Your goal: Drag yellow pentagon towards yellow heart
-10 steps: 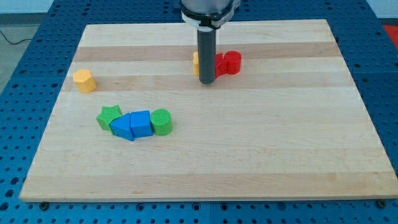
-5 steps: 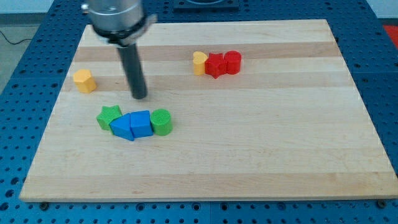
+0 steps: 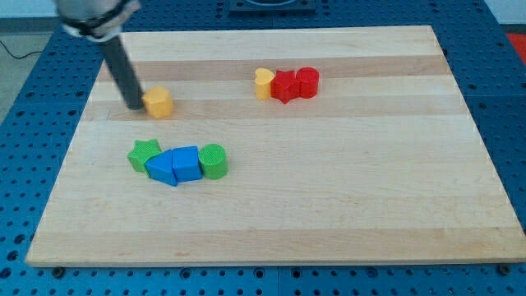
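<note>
The yellow pentagon (image 3: 159, 103) lies on the wooden board left of centre, toward the view's top. My tip (image 3: 134, 106) stands right against its left side. The yellow heart (image 3: 263, 83) lies further to the view's right and slightly higher, touching the left end of a red block (image 3: 284, 85). Bare board lies between the pentagon and the heart.
A second red block (image 3: 306, 81) sits right of the first. Below the pentagon is a row: a green star (image 3: 144, 154), two blue blocks (image 3: 162, 168) (image 3: 186, 164) and a green cylinder (image 3: 214, 161). The board's left edge (image 3: 74, 140) is close to my tip.
My tip swung from the heart across to the view's left, went behind the yellow pentagon, and pushed it rightward from near the left edge.
</note>
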Robot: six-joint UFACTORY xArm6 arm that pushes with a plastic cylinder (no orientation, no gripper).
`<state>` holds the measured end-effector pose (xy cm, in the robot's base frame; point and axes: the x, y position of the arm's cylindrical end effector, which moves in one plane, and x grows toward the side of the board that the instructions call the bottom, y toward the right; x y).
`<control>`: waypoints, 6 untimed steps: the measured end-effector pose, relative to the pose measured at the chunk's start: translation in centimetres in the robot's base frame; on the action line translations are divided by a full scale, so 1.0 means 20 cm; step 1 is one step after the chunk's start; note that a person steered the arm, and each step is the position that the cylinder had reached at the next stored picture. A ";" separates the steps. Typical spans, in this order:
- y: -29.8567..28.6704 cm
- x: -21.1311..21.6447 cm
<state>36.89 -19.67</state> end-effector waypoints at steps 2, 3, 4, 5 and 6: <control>-0.17 0.02; -0.10 0.03; 0.08 0.03; 0.31 0.03; 0.35 0.05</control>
<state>37.88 -12.76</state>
